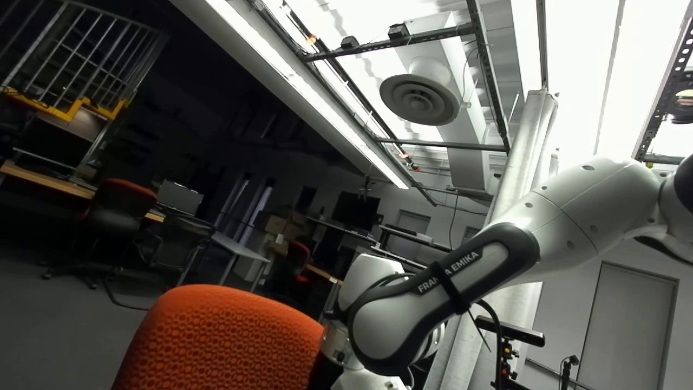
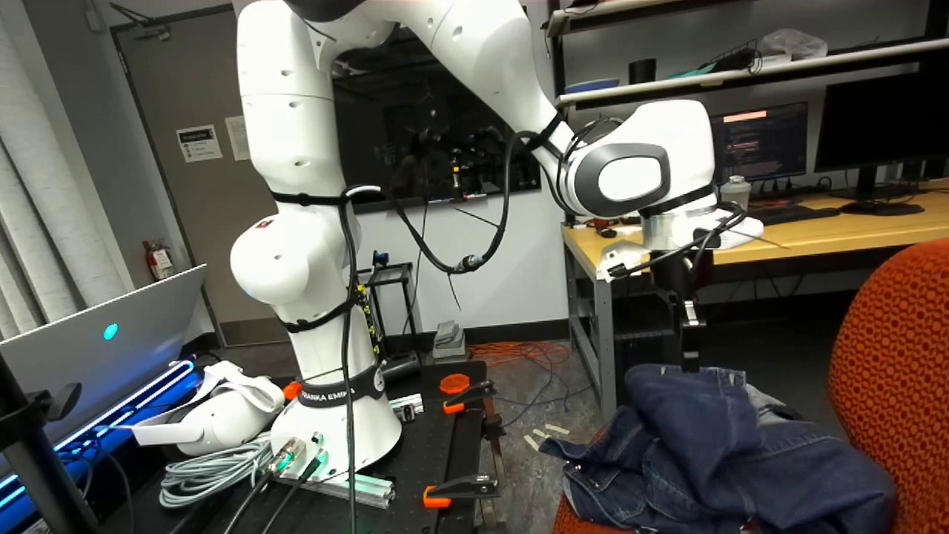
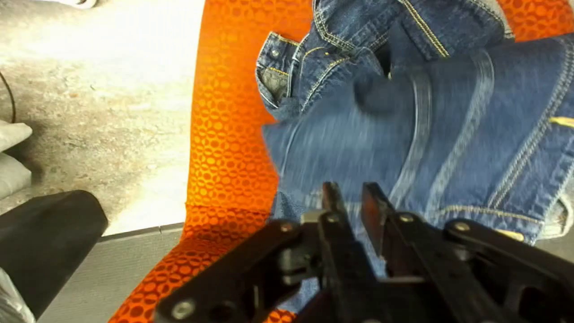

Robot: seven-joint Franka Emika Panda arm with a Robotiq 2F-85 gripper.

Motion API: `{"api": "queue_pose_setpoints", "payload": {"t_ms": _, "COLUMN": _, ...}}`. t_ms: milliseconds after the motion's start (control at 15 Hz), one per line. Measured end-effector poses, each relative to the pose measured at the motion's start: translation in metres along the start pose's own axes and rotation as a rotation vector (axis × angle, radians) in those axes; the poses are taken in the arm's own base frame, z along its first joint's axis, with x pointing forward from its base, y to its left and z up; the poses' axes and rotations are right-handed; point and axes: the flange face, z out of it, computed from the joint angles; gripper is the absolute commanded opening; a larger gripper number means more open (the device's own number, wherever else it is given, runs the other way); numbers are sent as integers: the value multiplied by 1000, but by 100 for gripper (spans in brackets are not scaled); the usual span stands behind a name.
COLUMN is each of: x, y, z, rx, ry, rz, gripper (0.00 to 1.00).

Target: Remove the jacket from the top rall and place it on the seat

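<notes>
Wrist view — orange seat bearing crumpled denim jacket

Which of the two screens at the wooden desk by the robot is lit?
In an exterior view, it's the left screen, right next to the robot arm: it glows faintly. The right screen looks black.

The jacket lies on the seat at lower right of an exterior view, beneath the gripper and left of the backrest. Monitors stand behind, upper right; the arm base, lower left.
</notes>
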Motion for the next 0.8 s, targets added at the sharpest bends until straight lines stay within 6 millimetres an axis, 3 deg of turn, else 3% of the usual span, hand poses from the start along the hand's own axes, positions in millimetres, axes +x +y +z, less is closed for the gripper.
{"api": "queue_pose_setpoints", "payload": {"t_ms": 467, "x": -3, "y": 3, "z": 9, "rx": -20, "ry": -63, "rz": 5, "gripper": 100}}
{"api": "queue_pose_setpoints", "payload": {"t_ms": 800, "x": 0, "y": 7, "z": 2, "rx": -26, "ry": -76, "rz": 12, "gripper": 100}}
